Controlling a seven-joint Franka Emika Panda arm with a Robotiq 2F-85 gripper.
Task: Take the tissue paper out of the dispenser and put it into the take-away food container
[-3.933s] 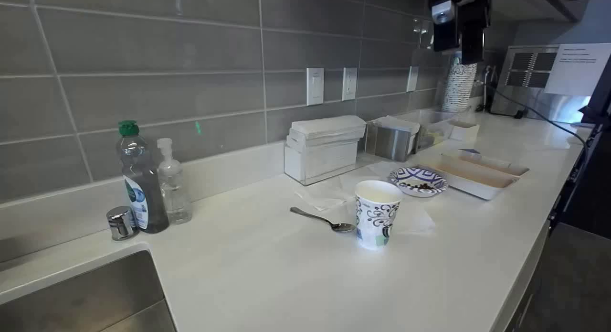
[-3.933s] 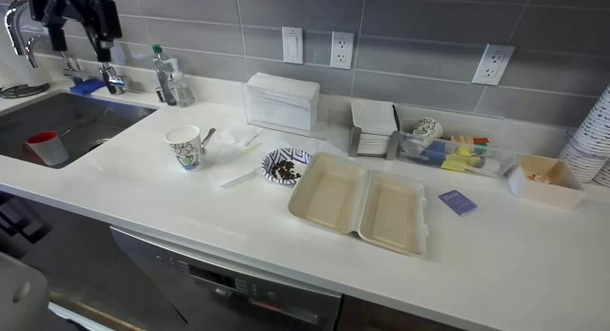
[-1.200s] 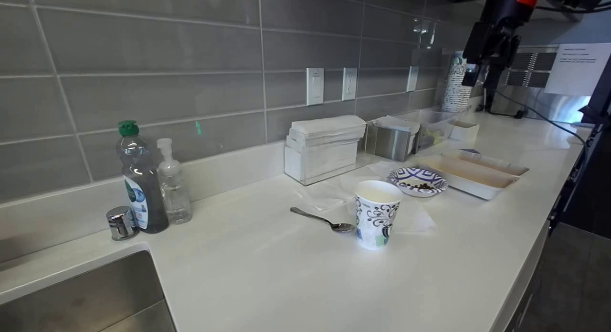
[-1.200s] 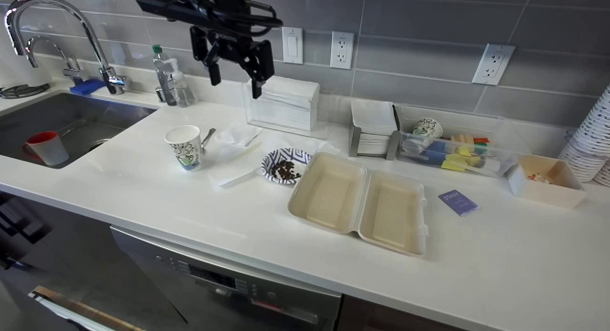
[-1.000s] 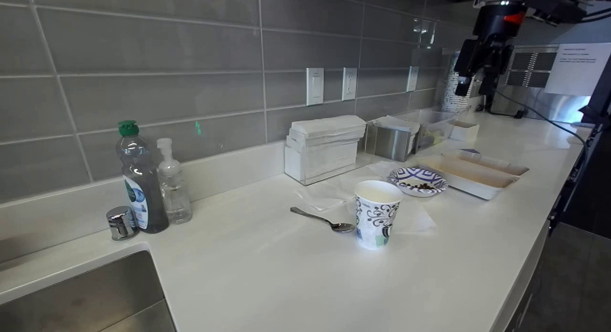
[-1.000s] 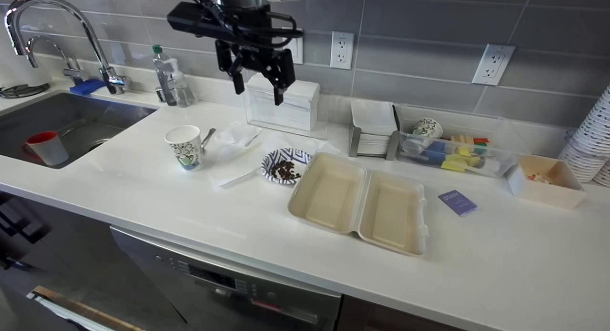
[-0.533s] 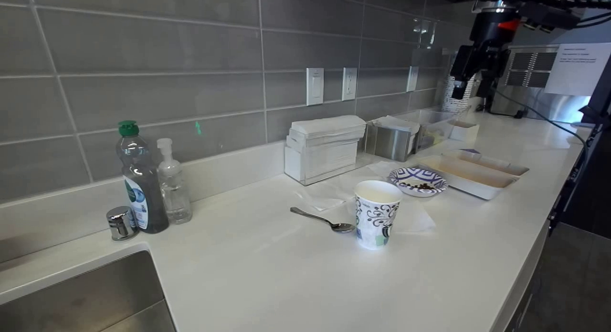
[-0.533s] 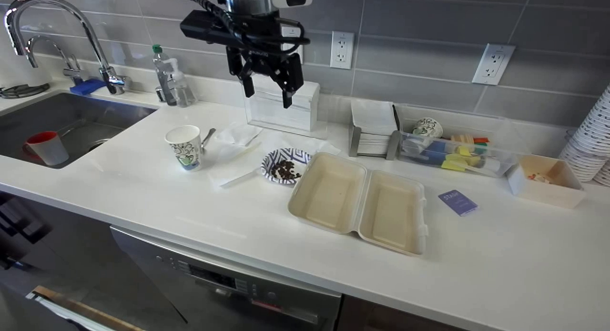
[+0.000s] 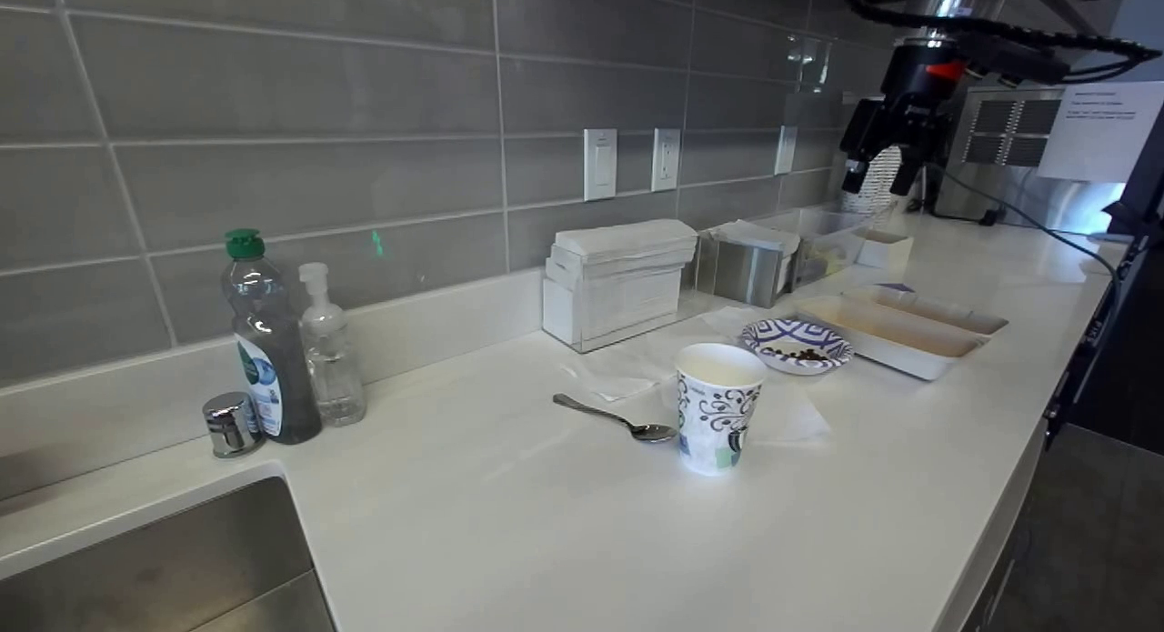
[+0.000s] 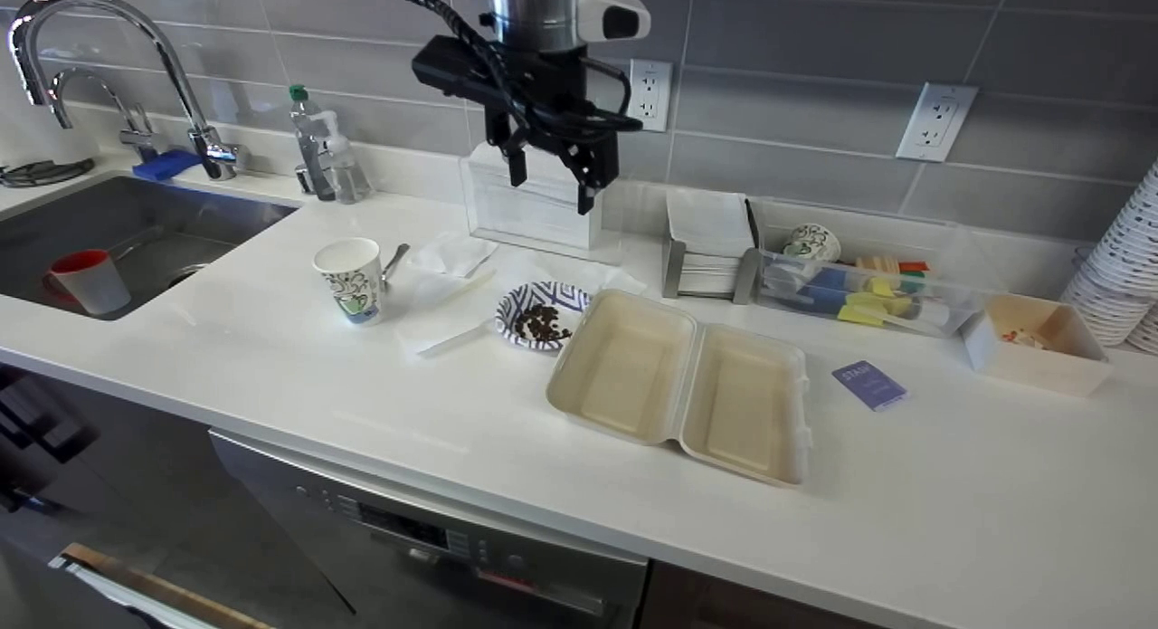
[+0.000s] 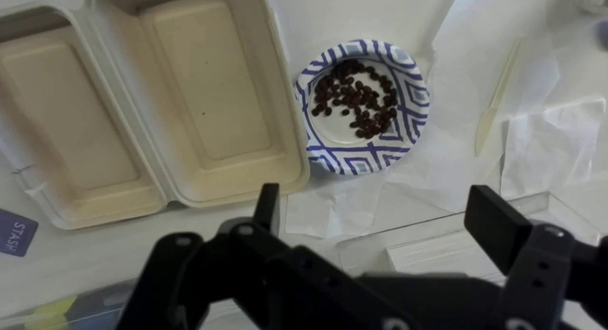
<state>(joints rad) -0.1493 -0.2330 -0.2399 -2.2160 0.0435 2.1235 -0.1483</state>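
Note:
The dispenser is a low grey-silver box (image 9: 747,274) against the wall, also in an exterior view (image 10: 746,278). White tissue paper (image 10: 710,226) is stacked in it and shows at its top (image 9: 757,235). The take-away food container lies open on the counter, tan inside, in both exterior views (image 9: 896,330) (image 10: 624,385) and in the wrist view (image 11: 213,83). My gripper (image 10: 552,187) is open and empty, in the air above the counter, left of the dispenser in that exterior view. Its fingers (image 11: 375,211) are wide apart in the wrist view, where the gripper mostly hides the dispenser.
A taller clear-fronted box of white folded paper (image 10: 534,214) stands behind the gripper. A patterned plate with dark beans (image 10: 543,314) touches or nearly touches the container. A paper cup (image 10: 351,281), loose paper (image 10: 452,253) and a clear bin (image 10: 868,299) stand or lie nearby.
My gripper has moved from above the sink side toward the dispenser and lower, going right in the exterior view that shows the sink's mug. It stays open. The objects have not moved.

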